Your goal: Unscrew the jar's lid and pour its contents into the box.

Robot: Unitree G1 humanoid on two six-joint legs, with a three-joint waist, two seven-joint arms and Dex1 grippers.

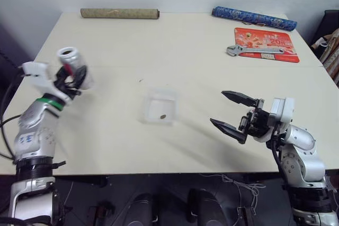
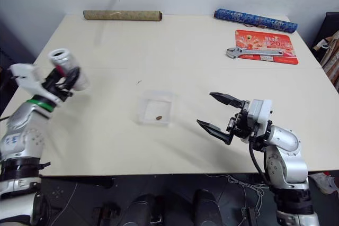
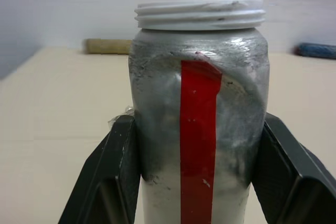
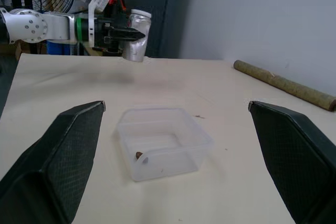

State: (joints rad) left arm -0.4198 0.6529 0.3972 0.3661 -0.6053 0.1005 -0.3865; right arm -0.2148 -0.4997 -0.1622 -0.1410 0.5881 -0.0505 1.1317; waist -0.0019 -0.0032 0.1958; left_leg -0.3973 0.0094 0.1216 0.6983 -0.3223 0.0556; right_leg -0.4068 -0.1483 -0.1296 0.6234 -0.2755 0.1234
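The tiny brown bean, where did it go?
In the head views, the tiny brown oval bean lies inside the small clear plastic box at the table's middle, between the two arms.

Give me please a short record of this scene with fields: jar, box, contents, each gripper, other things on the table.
jar: lid off, held upright above the table's left side
box: on the table's middle
contents: brown piece inside the box
left gripper: shut on the jar
right gripper: open, empty, right of the box
other things: wrench on red mat; brown roll; blue roll
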